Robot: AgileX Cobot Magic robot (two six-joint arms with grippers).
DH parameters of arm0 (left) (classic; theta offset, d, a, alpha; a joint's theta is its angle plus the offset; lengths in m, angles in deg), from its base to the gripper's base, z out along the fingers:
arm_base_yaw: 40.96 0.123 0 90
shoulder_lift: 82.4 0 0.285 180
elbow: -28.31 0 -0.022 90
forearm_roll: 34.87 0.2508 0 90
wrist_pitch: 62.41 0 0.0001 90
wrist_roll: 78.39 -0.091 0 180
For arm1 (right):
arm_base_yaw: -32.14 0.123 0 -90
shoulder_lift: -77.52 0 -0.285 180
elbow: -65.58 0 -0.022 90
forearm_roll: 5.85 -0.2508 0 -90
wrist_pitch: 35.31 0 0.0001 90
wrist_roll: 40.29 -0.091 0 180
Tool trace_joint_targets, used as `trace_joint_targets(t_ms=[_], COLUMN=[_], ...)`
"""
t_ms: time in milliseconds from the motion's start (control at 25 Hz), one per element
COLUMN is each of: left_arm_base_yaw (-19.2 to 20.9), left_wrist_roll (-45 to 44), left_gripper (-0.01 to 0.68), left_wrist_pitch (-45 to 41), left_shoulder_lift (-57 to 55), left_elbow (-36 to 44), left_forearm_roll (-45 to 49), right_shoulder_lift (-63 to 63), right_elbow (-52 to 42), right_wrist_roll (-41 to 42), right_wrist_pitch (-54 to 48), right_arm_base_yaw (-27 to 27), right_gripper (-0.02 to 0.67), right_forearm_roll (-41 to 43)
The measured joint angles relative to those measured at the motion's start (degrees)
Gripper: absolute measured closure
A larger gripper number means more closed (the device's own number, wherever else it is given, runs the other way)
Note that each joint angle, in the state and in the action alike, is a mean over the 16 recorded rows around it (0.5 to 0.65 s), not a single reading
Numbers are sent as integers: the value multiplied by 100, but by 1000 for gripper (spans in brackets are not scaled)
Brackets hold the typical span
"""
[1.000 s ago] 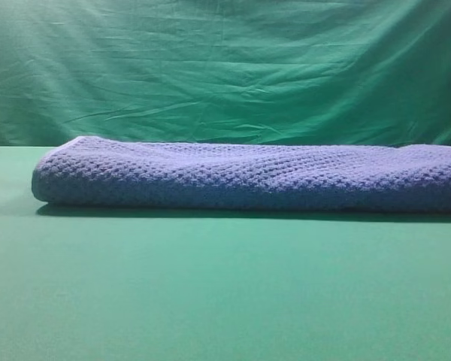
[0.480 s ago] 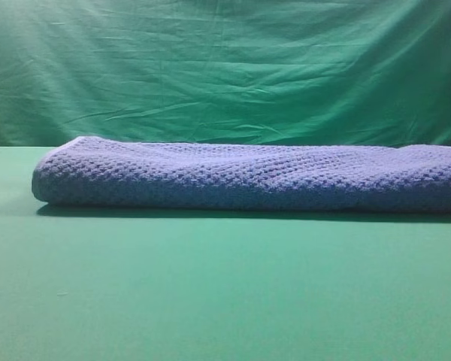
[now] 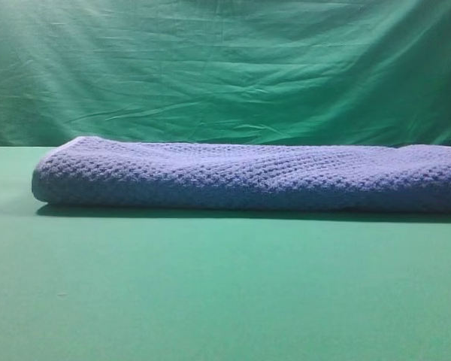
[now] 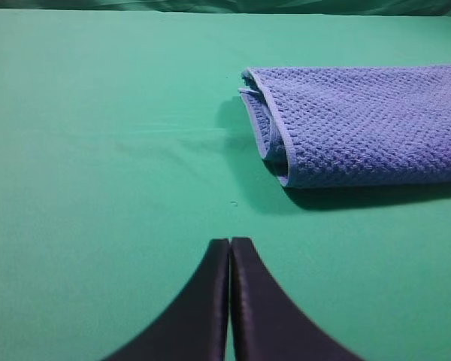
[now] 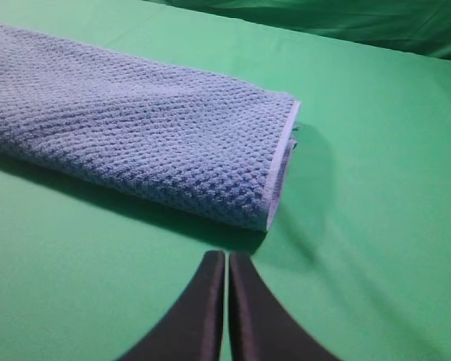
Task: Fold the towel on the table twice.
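Blue-grey towel [image 3: 248, 177] folded on green table [image 3: 225, 293].

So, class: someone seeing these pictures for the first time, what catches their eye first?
The blue-grey waffle towel stands out, lying already folded into a long thick bundle across the green table. Next come the dark grippers: the left gripper and right gripper are both shut, each just short of a towel end, touching nothing.

in the high view the towel [image 3: 248, 177] runs off the right edge, so its right end is cut off there. the left wrist view cuts it at the right edge too, and the right wrist view at the left edge. how many layers it holds cannot be told.
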Motion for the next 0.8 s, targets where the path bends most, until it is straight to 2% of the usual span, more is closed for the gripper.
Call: trace_joint_targets(t_ms=[520, 800], left_arm_base_yaw=[498, 580], left_wrist_roll=[0, 0], left_gripper=[673, 673], left_wrist_pitch=[-8, -9], left_shoulder_lift=[86, 86], left_elbow=[0, 0], left_forearm_roll=[0, 0], right_shoulder_lift=[-215, -215], right_elbow=[0, 0], right_wrist_roll=[5, 5], right_wrist_pitch=[-20, -22], right_arm_base_yaw=[-52, -55], right_gripper=[649, 649], right_forearm_roll=[-29, -30])
